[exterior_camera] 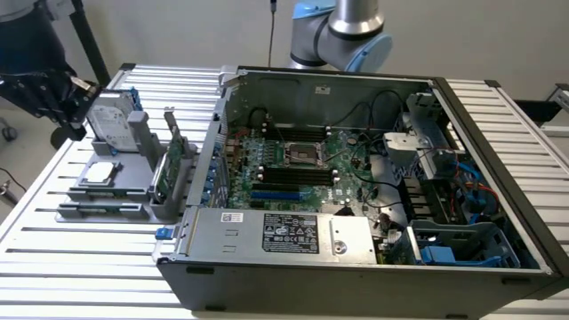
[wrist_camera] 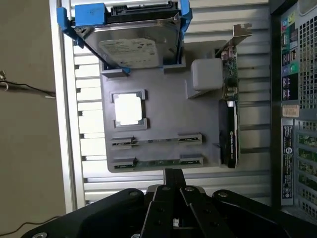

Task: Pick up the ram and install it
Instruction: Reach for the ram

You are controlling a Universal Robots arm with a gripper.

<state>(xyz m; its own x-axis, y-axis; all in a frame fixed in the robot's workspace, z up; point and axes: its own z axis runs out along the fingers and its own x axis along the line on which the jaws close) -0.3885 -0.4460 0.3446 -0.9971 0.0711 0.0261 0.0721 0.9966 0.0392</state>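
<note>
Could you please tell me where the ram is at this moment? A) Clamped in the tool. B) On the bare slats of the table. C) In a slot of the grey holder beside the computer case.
C: the ram sits in a slot of the grey holder, and the shut tool close by it holds nothing.

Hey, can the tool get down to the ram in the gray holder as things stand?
Probably yes. The ram lies uncovered in the gray holder, in the slot nearest the tool. The hard drive and card stand clear of it. The tool is shut, though.
</note>
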